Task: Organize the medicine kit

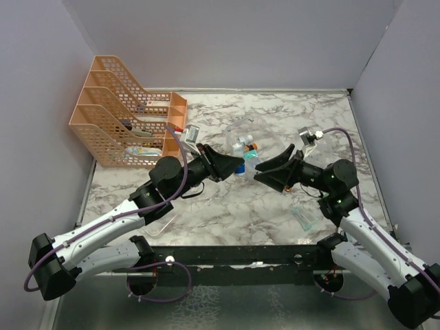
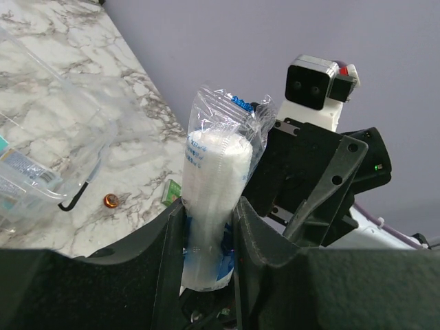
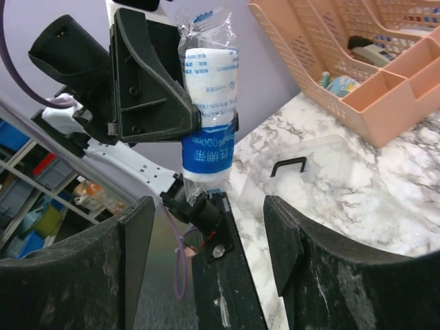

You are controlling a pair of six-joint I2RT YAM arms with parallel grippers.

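the left gripper (image 2: 206, 216) squeezes tight on the bandage roll (image 2: 213, 172), up in the air between both arms. the right gripper (image 3: 206, 206) has its jaws spread wide, holding nothing. the roll looks light, squishy and slippery — best to pinch its fat middle, not the crinkly top.

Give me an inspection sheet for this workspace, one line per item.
Surface: grey-veined white marble tabletop, no spill seen.
Job's things: plastic-wrapped white gauze roll held mid-air; orange mesh plastic organizer holding supplies; clear plastic box with black handle.
Clutter: small clear plastic packet near right arm.
Tools: left tool shut on the roll; right tool open, facing it.
Cables: purple cables run along both arms.
Surroundings: plain grey walls.
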